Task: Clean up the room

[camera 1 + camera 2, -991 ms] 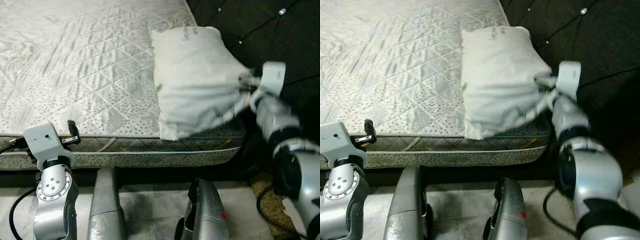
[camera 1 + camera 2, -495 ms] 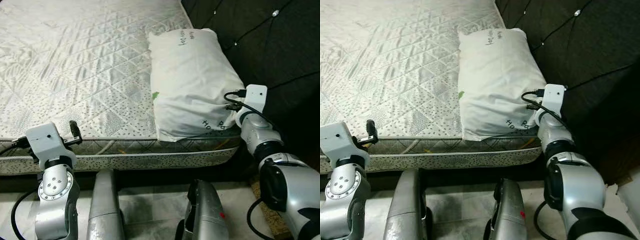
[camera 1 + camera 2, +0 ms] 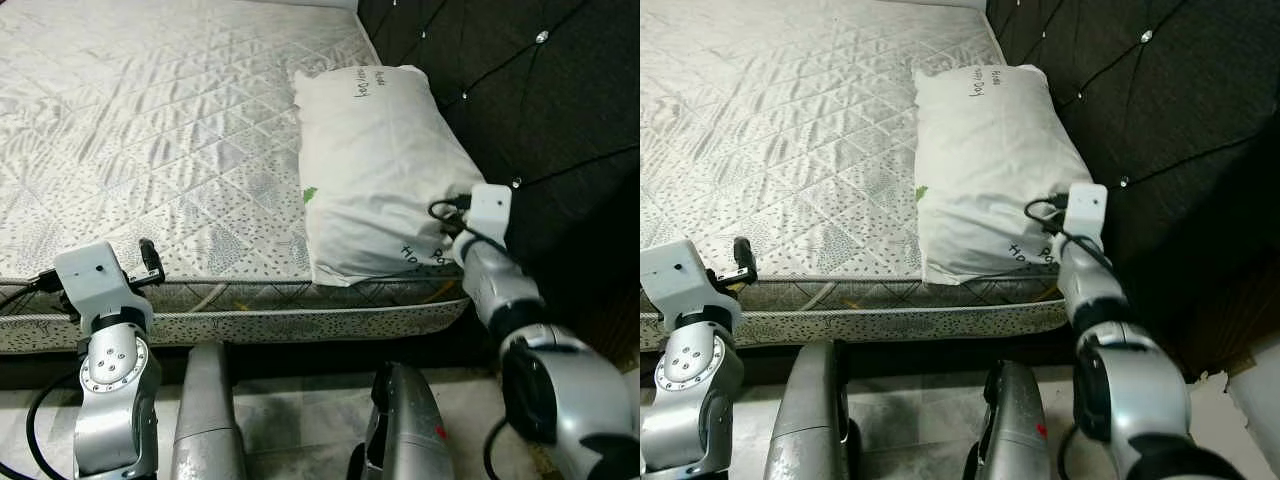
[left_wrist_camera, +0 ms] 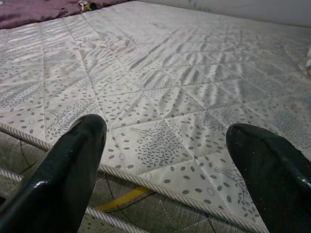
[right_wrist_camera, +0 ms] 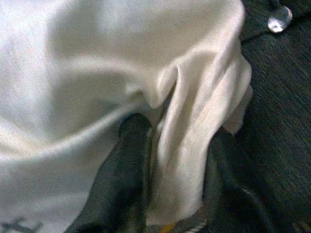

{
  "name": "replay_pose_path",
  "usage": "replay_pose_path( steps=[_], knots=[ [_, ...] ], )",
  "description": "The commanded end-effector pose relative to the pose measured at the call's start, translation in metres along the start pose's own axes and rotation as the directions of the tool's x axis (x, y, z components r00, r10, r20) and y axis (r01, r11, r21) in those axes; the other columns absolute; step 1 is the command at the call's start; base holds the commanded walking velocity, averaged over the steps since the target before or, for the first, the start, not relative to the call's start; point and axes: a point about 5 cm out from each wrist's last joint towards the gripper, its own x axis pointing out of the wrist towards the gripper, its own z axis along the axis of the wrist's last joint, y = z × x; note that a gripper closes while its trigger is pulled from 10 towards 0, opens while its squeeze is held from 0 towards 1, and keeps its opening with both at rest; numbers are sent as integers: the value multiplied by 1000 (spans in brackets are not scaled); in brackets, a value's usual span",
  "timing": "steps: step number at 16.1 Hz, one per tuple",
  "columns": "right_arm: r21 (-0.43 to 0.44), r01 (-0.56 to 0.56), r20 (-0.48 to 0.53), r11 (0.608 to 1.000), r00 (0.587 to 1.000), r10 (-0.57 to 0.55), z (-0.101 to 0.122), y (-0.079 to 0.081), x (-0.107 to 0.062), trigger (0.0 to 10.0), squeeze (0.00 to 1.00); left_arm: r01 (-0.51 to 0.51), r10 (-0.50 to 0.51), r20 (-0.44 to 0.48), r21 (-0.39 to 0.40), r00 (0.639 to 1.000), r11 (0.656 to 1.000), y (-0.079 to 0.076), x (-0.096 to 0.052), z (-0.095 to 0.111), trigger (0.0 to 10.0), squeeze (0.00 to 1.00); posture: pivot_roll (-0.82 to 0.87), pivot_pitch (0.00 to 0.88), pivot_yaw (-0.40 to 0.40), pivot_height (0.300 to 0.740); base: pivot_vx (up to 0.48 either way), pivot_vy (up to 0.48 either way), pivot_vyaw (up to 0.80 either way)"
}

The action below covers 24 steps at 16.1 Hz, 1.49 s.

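A white pillow point(image 3: 375, 160) with dark lettering lies flat on the right side of the quilted mattress point(image 3: 150, 130), beside the headboard. My right gripper point(image 5: 177, 141) is at the pillow's near right corner, its two black fingers point(image 5: 129, 160) pinching a fold of the pillow's fabric. In the eye views the right wrist point(image 3: 488, 215) sits against that corner and hides the fingers. My left gripper point(image 4: 165, 131) stands open just over the mattress's near edge at the left, with nothing between its fingers point(image 3: 148, 258).
A dark tufted headboard point(image 3: 540, 100) runs along the mattress's right side, close to my right arm. My silver legs point(image 3: 205, 420) stand against the bed's front edge on a pale floor. A purple cloth point(image 4: 29, 12) lies at the mattress's far end.
A second ago the pillow's near right corner was pulled up and bunched by my right gripper; now the pillow lies spread flat on the mattress, and the right arm has come down with it. The left arm stayed put.
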Motion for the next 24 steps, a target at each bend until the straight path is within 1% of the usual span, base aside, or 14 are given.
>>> replay_pose_path(
  steps=[1, 4, 7, 8, 9, 12, 13, 15, 17, 18, 19, 20, 22, 24],
  knots=[
    [-24, 28, 20, 999, 999, -28, -1, -8, -1, 10000, 1000, -6, 6, 11, -4, 1000, 1000, -2, 4, 2, 10000, 0, 65, 0, -108, 539, 0, 0, 0],
    [-111, 42, 58, 993, 998, -35, -14, -13, -10, 10000, 1000, -18, 19, 51, -15, 999, 1000, -2, 11, 9, 10000, 0, 52, 0, -114, 539, 0, 0, 0],
    [-86, 7, 65, 996, 998, -1, -25, -11, -22, 10000, 1000, -36, 37, 65, -13, 997, 999, 3, 13, 10, 10000, 0, 45, 0, -110, 539, 0, 0, 0],
    [-80, -44, 162, 996, 985, 56, -16, -3, -30, 10000, 1000, -34, 35, 79, -18, 996, 999, 3, 14, 12, 10000, 0, 38, 0, -103, 539, 0, 0, 0],
    [-65, -117, 269, 991, 954, 130, -4, 11, -40, 10000, 1000, -17, 19, 107, -24, 994, 1000, 2, 13, 15, 10000, 0, 28, 0, -97, 539, 0, 0, 0],
    [-51, -270, 389, 962, 881, 268, 16, 38, -57, 10000, 1000, 32, -28, 134, -29, 991, 999, -5, 10, 19, 10000, 0, 16, 0, -87, 539, 0, 0, 0],
    [-50, -299, 412, 953, 863, 293, 20, 43, -60, 10000, 1000, 40, -35, 135, -29, 990, 999, -7, 10, 19, 10000, 0, 16, 0, -87, 539, 0, 0, 0],
    [1, -371, 457, 928, 826, 330, 34, 58, -68, 10000, 1000, 41, -34, 137, -45, 990, 998, -9, 12, 20, 10000, 0, 17, 0, -81, 539, 0, 0, 0],
    [6, -447, 483, 895, 785, 388, 47, 72, -76, 10000, 1000, 31, -24, 152, -42, 988, 999, -9, 16, 22, 10000, 0, 14, 0, -88, 539, 0, 0, 0],
    [-4, -455, 485, 891, 778, 400, 48, 74, -76, 10000, 1000, 29, -23, 150, -41, 988, 999, -9, 16, 20, 10000, 0, 5, 0, -85, 539, 0, 0, 0],
    [-20, -442, 478, 897, 783, 397, 46, 75, -76, 10000, 612, 28, -21, 145, -43, 989, 999, -9, 16, 17, 10000, 0, 0, 0, -81, 539, 0, 0, 0],
    [11, -445, 478, 895, 789, 387, 48, 76, -76, 10000, 0, 31, -23, 136, -57, 990, 998, -12, 14, 13, 10000, 0, -6, 0, -71, 539, 0, 0, 0],
    [10, -496, 510, 868, 749, 423, 60, 85, -81, 10000, 0, 80, -71, 153, -56, 986, 995, -22, 17, 19, 10000, 0, -15, 0, -57, 539, 0, 0, 0],
    [33, -537, 534, 843, 722, 439, 68, 93, -84, 10000, 0, 114, -103, 158, -58, 982, 992, -26, 19, 23, 10000, 0, -18, 0, -50, 547, 0, 0, 0]
  ],
)
